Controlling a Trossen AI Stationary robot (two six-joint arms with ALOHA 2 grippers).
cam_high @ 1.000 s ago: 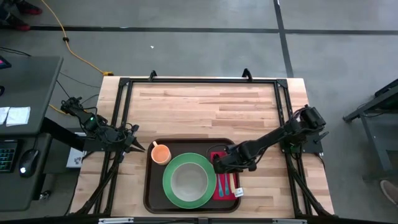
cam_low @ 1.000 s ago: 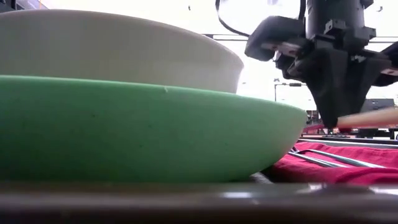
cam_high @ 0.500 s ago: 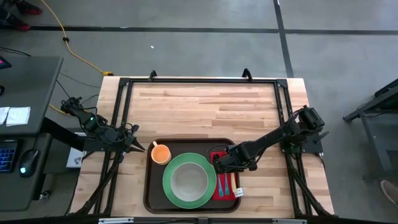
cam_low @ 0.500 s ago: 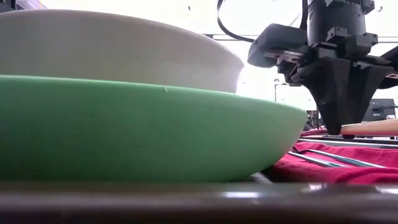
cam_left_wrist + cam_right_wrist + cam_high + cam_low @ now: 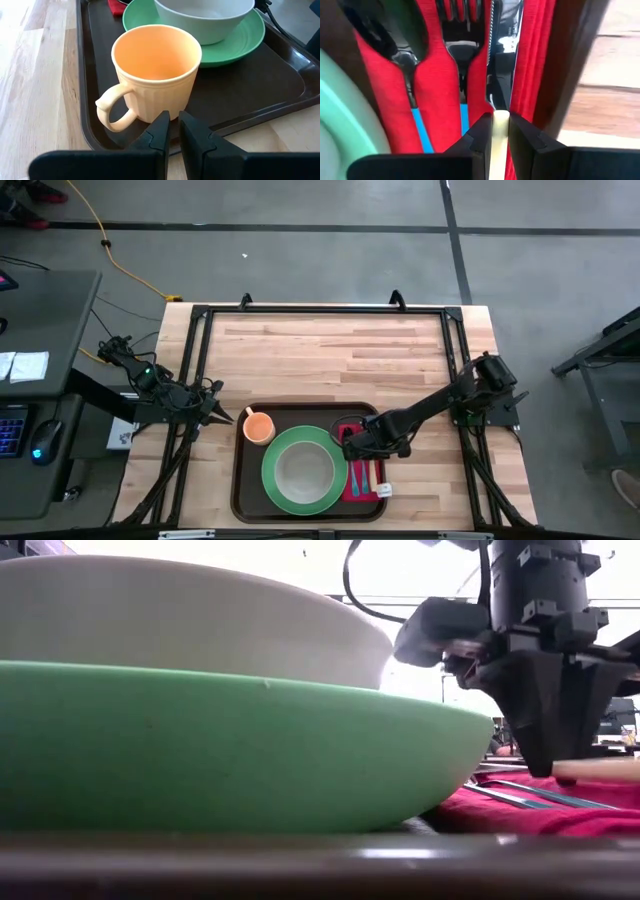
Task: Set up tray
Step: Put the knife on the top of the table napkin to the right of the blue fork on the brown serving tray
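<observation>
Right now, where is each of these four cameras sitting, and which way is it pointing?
High view: overhead, straight down on the table, the tray and both arms.
Low view: at tray level, looking past the green plate and bowl at the right gripper.
Left wrist view: on the left arm beside the tray, facing the orange mug; left gripper shows.
Right wrist view: looks down on the cutlery on the red napkin; right gripper grips a pale handle.
Shared: the plate, in all four.

The right arm reaches in from the right side, its wrist bent down and its hand [image 5: 349,442] pointing at the near middle, fingers [image 5: 522,135] nearly together. The left arm waits at the left edge, its hand [image 5: 226,418] with fingers [image 5: 161,131] almost closed.
</observation>
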